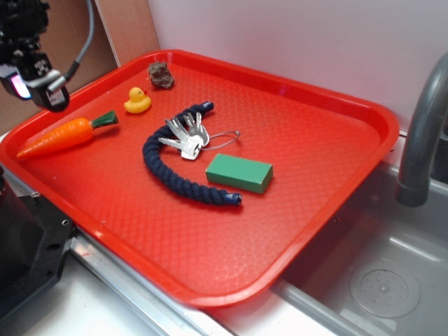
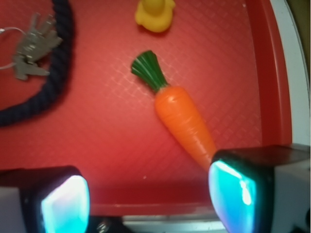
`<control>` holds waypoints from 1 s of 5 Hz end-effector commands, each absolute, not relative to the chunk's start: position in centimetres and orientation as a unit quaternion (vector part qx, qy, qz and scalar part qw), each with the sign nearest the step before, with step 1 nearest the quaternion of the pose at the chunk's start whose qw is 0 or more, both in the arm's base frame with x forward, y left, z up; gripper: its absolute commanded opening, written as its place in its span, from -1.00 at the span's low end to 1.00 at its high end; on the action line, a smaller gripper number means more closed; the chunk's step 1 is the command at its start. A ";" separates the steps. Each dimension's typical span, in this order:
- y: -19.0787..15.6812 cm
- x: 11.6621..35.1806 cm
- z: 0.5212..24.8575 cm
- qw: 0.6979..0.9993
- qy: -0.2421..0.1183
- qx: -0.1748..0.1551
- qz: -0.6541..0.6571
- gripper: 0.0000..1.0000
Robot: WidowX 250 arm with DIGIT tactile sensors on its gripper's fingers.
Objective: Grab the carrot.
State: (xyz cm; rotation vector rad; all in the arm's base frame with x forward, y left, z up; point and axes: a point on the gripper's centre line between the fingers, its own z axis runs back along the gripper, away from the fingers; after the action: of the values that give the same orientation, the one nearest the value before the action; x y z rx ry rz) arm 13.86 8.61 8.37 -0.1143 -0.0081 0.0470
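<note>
Exterior view: My gripper (image 1: 38, 77) hangs above the left rim of the red tray (image 1: 315, 189), clear of its surface. The carrot (image 1: 66, 135) lies flat in the tray's left corner, pointed tip toward the rim, green stem cap toward the tray centre. The yellow duck (image 1: 137, 101) sits just beyond the stem cap. The navy rope (image 1: 171, 164), keys (image 1: 185, 138) and green block (image 1: 239, 173) occupy the centre, well apart from the carrot. A small brown lump (image 1: 161, 75) rests near the far rim. A grey faucet (image 1: 420, 133) stands at the right, over the sink, far from my working zone.

Wrist view: My two fingers (image 2: 65, 201) frame the bottom edge, spread wide, with nothing between them. The carrot (image 2: 182, 121) lies ahead, diagonal; its tip passes behind my right finger (image 2: 243, 194). The duck (image 2: 155, 14) is near the stem cap but not touching it.

Status: Approach is in progress. Grasp not made; descent and closure remain, in my judgement.

Clearances: Open tray floor lies on the carrot's rope side. The tray rim (image 2: 272, 73) runs close along the other side, so room for a finger there is limited. Centring over the carrot's thick body appears advisable.
</note>
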 end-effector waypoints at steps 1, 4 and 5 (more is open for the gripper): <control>11.9 13.3 6.5 0.997 -0.030 -0.037 -0.066 1.00; 13.9 14.5 5.8 0.989 -0.048 0.059 -0.124 1.00; 15.4 13.8 8.3 0.991 -0.063 0.077 -0.088 1.00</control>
State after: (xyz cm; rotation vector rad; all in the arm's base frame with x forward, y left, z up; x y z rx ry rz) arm 14.46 13.88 7.48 0.1239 -0.1198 -0.1784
